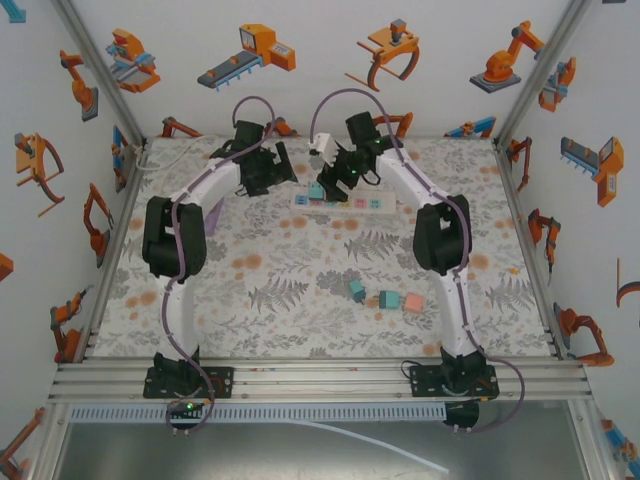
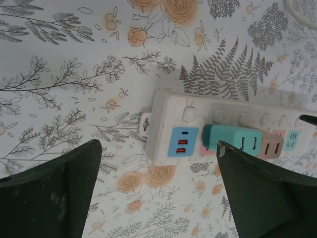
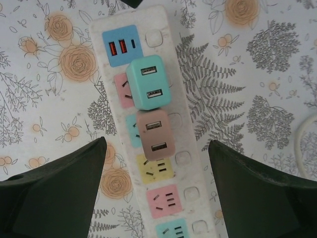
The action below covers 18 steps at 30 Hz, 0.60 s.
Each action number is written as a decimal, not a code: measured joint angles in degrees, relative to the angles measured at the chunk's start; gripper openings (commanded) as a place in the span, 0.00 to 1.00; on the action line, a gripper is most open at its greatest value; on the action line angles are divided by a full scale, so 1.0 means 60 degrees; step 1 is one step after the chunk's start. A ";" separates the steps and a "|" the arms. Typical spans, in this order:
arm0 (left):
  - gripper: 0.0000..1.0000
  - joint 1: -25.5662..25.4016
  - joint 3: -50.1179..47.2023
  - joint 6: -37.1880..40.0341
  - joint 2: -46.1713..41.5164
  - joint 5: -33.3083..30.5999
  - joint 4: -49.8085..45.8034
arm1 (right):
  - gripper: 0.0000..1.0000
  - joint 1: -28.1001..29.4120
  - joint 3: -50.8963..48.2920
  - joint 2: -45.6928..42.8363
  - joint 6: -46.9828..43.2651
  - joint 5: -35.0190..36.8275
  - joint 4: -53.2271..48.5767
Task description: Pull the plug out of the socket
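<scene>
Plug cubes lie loose on the near stretch of the floral table. Farther back, a teal plug and a brownish-pink plug sit side by side in the white power strip. The right gripper hangs over them and the left gripper over the strip's USB end, both with jaws wide and empty.

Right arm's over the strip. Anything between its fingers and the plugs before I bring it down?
Nothing visible. The right gripper hangs open over the power strip, with the teal plug and the brown plug seated in plain sight. They sit tight side by side, so a finger may not fit between them.
</scene>
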 measured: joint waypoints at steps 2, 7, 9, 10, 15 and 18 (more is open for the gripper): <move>0.87 0.0000 0.0208 -0.0011 0.0270 0.0157 -0.0127 | 0.74 0.0000 0.0000 0.0138 -0.0011 0.0004 -0.0055; 0.85 -0.0018 0.0302 -0.0015 0.0630 0.0342 -0.0335 | 0.67 0.0000 0.0015 0.0437 -0.0113 0.0004 -0.0135; 0.83 -0.0036 0.0302 -0.0011 0.0696 0.0390 -0.0397 | 0.63 -0.0007 0.0106 0.0576 -0.0157 -0.0015 -0.0168; 0.82 -0.0055 0.0302 -0.0011 0.0721 0.0390 -0.0404 | 0.61 -0.0007 0.0131 0.0619 -0.0182 -0.0044 -0.0164; 0.75 -0.0222 0.0306 0.0004 0.0820 0.0386 -0.0430 | 0.51 -0.0007 0.0142 0.0739 -0.0222 -0.0153 -0.0186; 0.71 -0.0350 0.0310 0.0051 0.0929 0.0386 -0.0437 | 0.45 -0.0007 0.0142 0.0743 -0.0237 -0.0186 -0.0200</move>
